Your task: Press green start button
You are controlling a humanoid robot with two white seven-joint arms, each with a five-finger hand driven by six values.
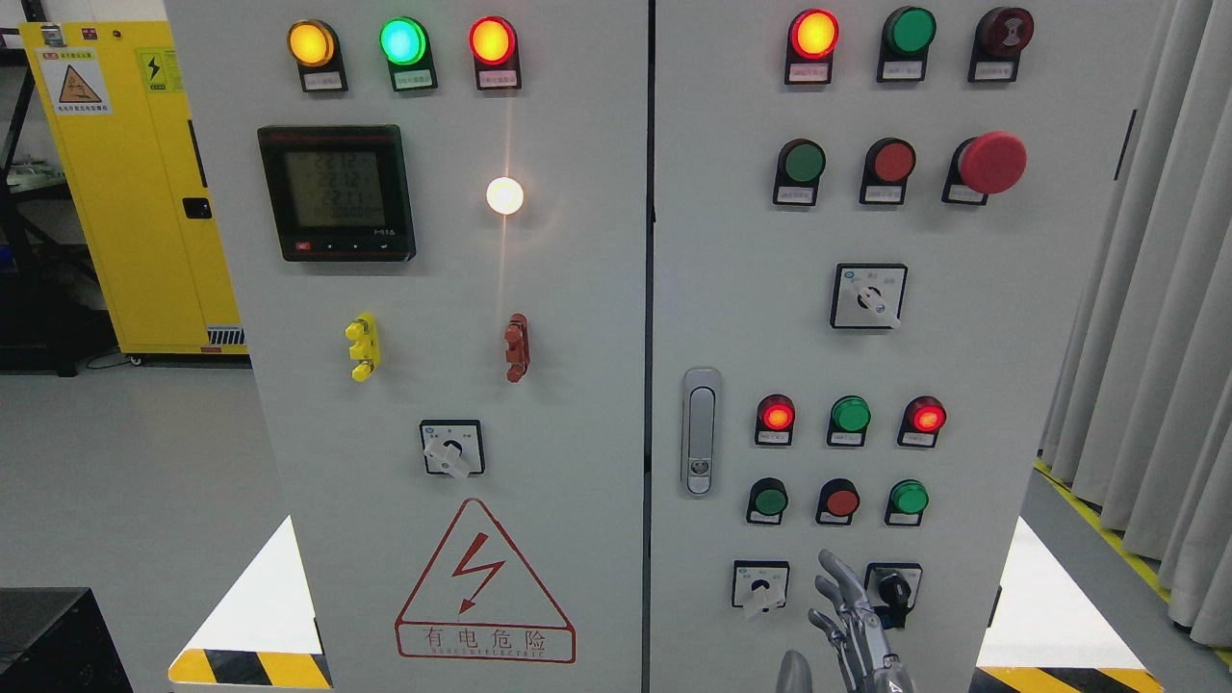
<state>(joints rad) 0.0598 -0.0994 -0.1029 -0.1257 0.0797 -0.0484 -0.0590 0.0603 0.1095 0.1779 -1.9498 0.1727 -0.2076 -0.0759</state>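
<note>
My right hand rises from the bottom edge in front of the right door of a grey control cabinet. Its metal fingers are spread, point upward and hold nothing. Its fingertips lie just below the lowest row of push buttons: a dark green button, a red button and a brighter green button. Higher up is another dark green push button, beside a red button. The hand touches no button. The left hand is out of view.
A red mushroom stop button sticks out at the upper right. Rotary switches flank the hand. A door handle sits left of the buttons. Curtains hang at the right; a yellow cabinet stands at the left.
</note>
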